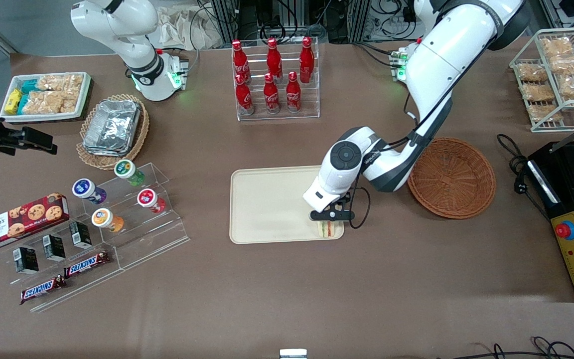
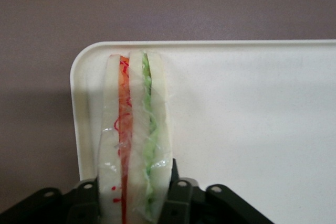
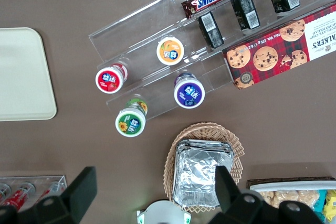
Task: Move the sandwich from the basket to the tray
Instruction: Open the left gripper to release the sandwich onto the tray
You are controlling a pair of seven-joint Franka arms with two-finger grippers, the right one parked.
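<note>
While the left arm is reaching down over the tray (image 1: 267, 199), its hand (image 1: 331, 224) is hanging over the tray's corner that lies nearest the front camera and toward the working arm's end of the bench (image 1: 317, 289). That hand is pinching the sandwich (image 1: 329, 229), one finger (image 2: 86, 200) pressing on each bread face. In the wrist view the sandwich (image 2: 135, 129) is standing on edge, its red, orange and green filling lines showing between white slices under clear wrap, and it is sitting just inside the tray's (image 2: 252, 114) rounded corner. Whether its lower edge is touching the tray floor cannot be told.

Beside the tray, toward the working arm's end, the basket (image 1: 451, 178) is lying with nothing in it, partly covered by the arm. A rack of red bottles (image 1: 272, 75) is standing farther from the front camera than the tray. Toward the parked arm's end, clear steps (image 1: 132, 224) are carrying small cups and candy bars, near a tan basket of foil packs (image 1: 112, 127).
</note>
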